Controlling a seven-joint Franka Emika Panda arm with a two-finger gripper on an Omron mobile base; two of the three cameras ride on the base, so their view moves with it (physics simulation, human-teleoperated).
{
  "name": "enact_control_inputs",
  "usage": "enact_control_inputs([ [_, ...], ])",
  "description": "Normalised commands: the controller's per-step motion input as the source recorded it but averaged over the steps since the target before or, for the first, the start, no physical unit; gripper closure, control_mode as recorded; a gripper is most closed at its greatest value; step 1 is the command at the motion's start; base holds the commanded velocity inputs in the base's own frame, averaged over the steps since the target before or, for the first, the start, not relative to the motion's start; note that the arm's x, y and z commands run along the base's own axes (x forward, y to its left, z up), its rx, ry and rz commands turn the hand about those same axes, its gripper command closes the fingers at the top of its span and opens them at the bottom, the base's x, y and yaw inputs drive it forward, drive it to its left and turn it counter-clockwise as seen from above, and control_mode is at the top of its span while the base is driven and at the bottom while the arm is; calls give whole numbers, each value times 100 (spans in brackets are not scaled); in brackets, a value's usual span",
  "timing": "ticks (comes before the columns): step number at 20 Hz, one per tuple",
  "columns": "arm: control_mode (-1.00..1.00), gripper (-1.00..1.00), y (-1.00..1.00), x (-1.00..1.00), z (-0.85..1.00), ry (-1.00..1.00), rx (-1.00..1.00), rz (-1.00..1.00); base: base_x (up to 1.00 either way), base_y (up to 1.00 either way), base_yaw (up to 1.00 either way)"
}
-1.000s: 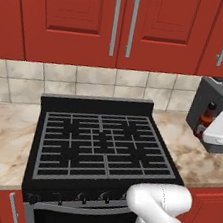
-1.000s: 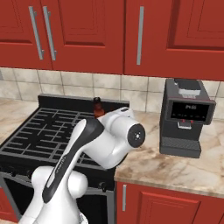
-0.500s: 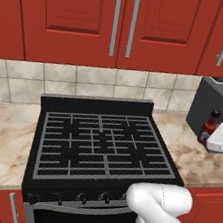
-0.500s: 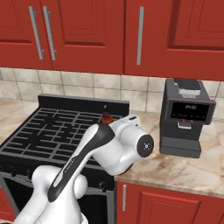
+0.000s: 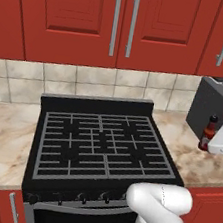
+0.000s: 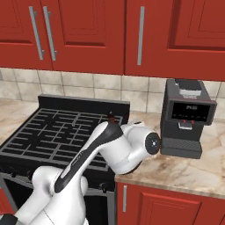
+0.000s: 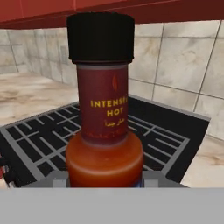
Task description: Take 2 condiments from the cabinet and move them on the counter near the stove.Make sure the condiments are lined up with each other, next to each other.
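The beige marble counter [image 5: 3, 138] carries a dark coffee machine [image 6: 186, 117] beside the stove [image 5: 98, 147].

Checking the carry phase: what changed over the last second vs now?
The pincer, shut on the hot sauce bottle, carried it slightly rightward and down, still above the back right of the stove, short of the coffee machine. In the right base view the arm swung toward that machine. Grip unchanged; the cabinet doors stayed shut and the cameras did not move.

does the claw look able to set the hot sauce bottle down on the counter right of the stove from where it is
Not yet. The claw grips the hot sauce bottle upright above the back right of the stove, with grates beneath.
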Motion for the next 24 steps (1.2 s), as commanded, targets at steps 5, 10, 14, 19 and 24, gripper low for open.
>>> enact_control_inputs([
  [5, -100, 100, -14, 12, -37, 8, 2, 6, 0, 0, 0],
  [10, -100, 100, -16, 18, -30, 2, 6, 8, 0, 0, 0],
  [14, -100, 100, -20, 18, -24, 0, 3, 9, 0, 0, 0],
  [19, -100, 100, -16, 19, -25, 0, 0, 10, 0, 0, 0],
  [24, -100, 100, -2, 17, -22, 0, 0, 9, 0, 0, 0],
])
